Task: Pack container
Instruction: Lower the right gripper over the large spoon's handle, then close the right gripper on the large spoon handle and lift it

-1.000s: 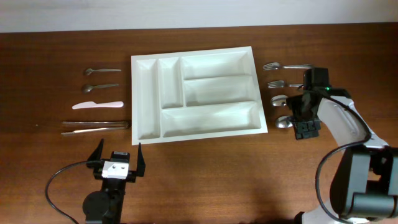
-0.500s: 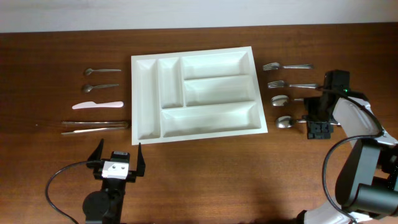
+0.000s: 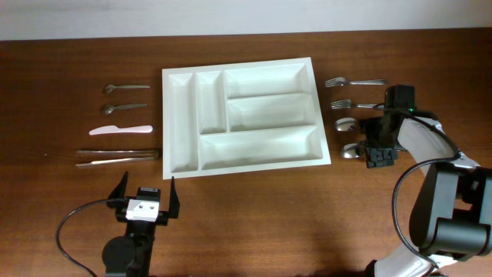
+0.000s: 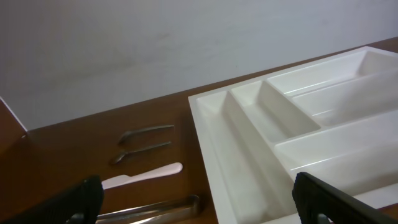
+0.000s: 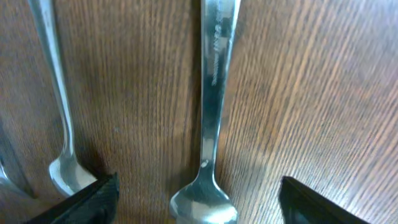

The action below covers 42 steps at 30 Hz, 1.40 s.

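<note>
— Spoon under the right end effector?
— Yes. Lies lengthwise in the gap between its fingers, handle running away from the wrist camera, bowl end towards the container. Fingers spread wide on either side, gripping nothing.
— And the container?
— Sits mid-counter, just left of that spoon, empty, three long compartments running crosswise, same way as the handle.
— Nearer arm?
— Right, clearly. Left end effector hangs fully open and empty near the front edge, by the tongs, well apart from the spoon.
— Next?
— Probably closing across the handle, then carrying leftwards, with hardly any turning needed.
</note>
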Each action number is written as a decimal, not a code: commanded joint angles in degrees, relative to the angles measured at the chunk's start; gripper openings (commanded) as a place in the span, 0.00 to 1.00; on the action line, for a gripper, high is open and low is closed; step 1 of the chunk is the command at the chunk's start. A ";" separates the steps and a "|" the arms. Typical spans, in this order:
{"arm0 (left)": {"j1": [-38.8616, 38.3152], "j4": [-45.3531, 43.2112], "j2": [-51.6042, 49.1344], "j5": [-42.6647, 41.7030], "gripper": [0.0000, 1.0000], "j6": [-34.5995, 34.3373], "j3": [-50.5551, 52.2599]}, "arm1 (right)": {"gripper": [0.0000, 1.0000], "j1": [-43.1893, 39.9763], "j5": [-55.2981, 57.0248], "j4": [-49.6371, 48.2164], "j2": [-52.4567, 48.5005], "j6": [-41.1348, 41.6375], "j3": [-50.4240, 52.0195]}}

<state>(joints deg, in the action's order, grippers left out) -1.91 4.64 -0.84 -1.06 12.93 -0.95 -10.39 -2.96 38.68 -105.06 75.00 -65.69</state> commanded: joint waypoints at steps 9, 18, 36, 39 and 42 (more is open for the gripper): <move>-0.17 -0.11 0.50 0.37 0.99 0.87 0.46 | 0.80 0.20 -1.38 0.31 -0.79 7.56 -0.87; -0.17 -0.11 0.50 0.37 0.99 0.87 0.46 | 0.81 -0.04 -1.03 -0.37 -3.13 10.80 -0.87; -0.17 -0.11 0.50 0.37 0.99 0.87 0.46 | 0.50 -5.81 -1.36 1.16 -5.73 0.87 -0.87; -0.17 -0.11 0.50 0.37 0.99 0.87 0.46 | 0.37 -6.58 -1.36 1.05 -5.73 -1.79 -0.87; -0.17 -0.11 0.50 0.37 0.99 0.85 0.46 | 0.13 -6.88 -1.33 0.87 -5.73 -4.22 -0.87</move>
<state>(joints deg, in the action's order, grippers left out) -1.91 4.67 -0.82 -1.06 12.93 -0.95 -16.60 -5.45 39.53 -109.01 74.15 -66.65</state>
